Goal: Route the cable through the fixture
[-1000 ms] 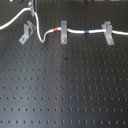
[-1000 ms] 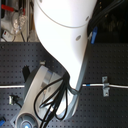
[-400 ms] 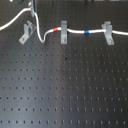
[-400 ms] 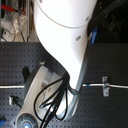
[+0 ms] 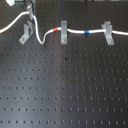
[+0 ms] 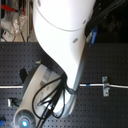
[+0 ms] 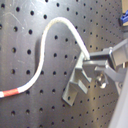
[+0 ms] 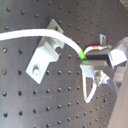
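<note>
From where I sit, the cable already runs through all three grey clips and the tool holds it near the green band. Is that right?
Not quite. The cable runs through only the two squarely facing clips. In the first exterior view it passes above the diagonal fixture, not through it. The rest stands: in the second wrist view the tool holds the cable at the green band.

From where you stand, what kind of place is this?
Probably a robotics lab bench. A black perforated board serves as the tabletop, grey metal clips are fixed to it, and a white cable with colored tape bands runs through them. A large white robot arm stands over it.
</note>
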{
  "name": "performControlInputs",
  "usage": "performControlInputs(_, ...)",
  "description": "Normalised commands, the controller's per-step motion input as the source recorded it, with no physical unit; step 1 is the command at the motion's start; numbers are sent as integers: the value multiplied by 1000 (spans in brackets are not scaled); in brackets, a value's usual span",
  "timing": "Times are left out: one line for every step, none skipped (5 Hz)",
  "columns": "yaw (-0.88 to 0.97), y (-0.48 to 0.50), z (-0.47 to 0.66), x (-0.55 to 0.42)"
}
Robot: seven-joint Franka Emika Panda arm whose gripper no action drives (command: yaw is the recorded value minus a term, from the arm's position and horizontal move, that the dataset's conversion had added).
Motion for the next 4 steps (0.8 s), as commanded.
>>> performControlInputs(-194,173,150,-355)
performControlInputs(-191,99,182,-260)
performControlInputs(-226,-91,166,-65)
performControlInputs(-228,-124,173,-154)
